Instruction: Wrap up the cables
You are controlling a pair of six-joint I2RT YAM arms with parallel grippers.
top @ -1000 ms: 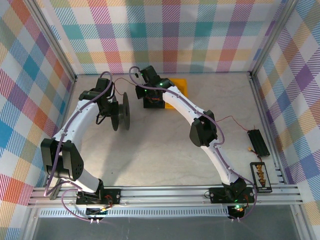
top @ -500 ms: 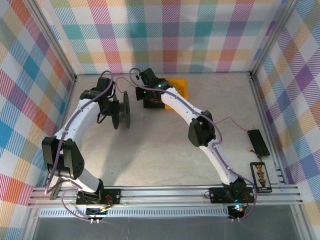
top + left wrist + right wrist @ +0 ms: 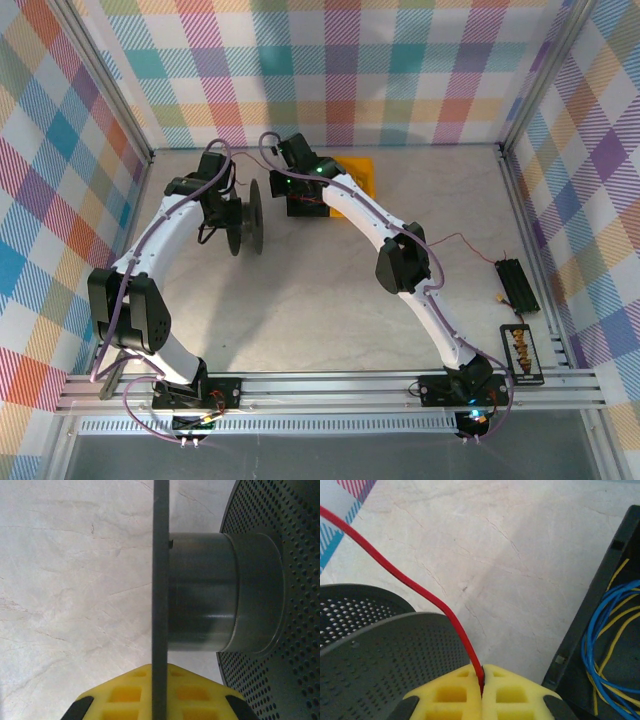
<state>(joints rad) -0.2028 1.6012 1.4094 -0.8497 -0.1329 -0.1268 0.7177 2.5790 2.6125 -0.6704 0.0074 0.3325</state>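
Red-orange wire, black perforated spool, multicoloured plaid walls

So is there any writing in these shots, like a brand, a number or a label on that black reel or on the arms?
No readable text in any view.
Black spool: plain perforated flanges, no label.
Red wire: no print visible.
White arm covers: no marking visible.
Small black tray at the right edge, holding orange pieces: too small to tell if anything is printed on it.
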